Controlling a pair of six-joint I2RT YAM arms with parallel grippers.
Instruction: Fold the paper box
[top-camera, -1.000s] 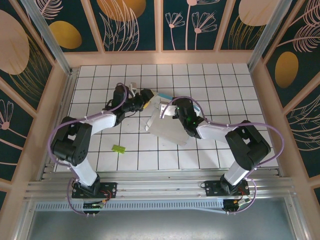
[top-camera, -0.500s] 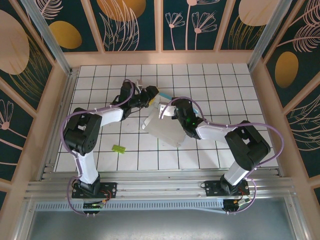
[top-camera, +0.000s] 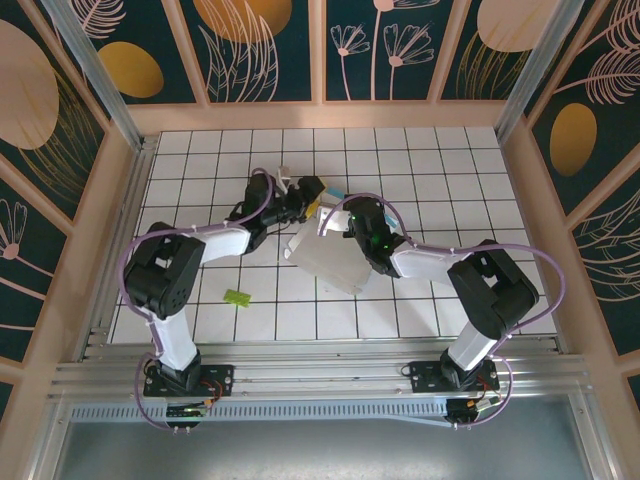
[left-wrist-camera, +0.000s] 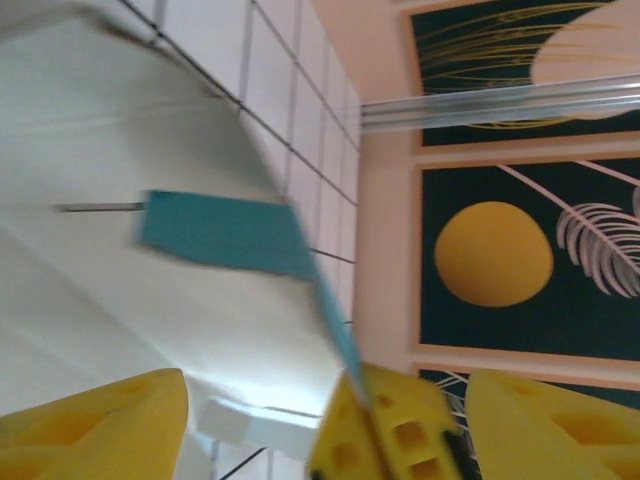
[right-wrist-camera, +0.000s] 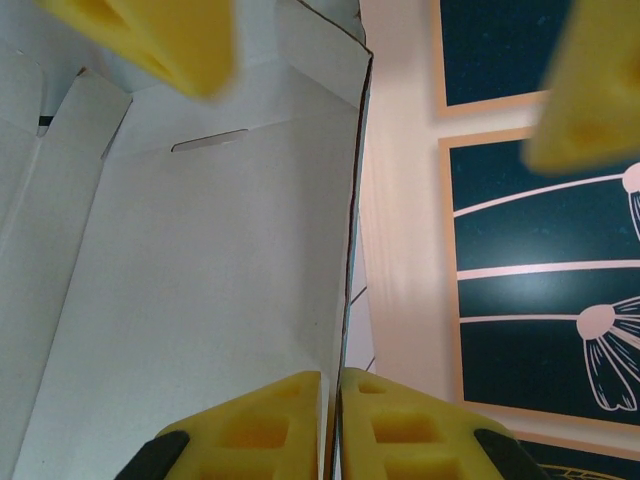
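The paper box lies near the middle of the tiled tabletop, opened out with its white inside upward and one side panel raised. The right pincer is closed, its two yellow pads pinched on the upright edge of that panel, so the card is held by its rim. The left pincer is set at the far end of the box, just across from the right one. It is spread wide and nothing is clamped in it, though a turquoise flap is seen standing close ahead of its fingers. The step in hand is judged to be an early fold: a wall is steadied on one side while the end flap is approached on the other. Little of the folding appears done, since most of the card lies flat. For the next move, the flap would need to be taken or pushed by the left pincer and turned along its crease. The right grip should be kept firm so that the thin card is neither dragged nor buckled. A lime-green scrap lies well apart and is not concerned.
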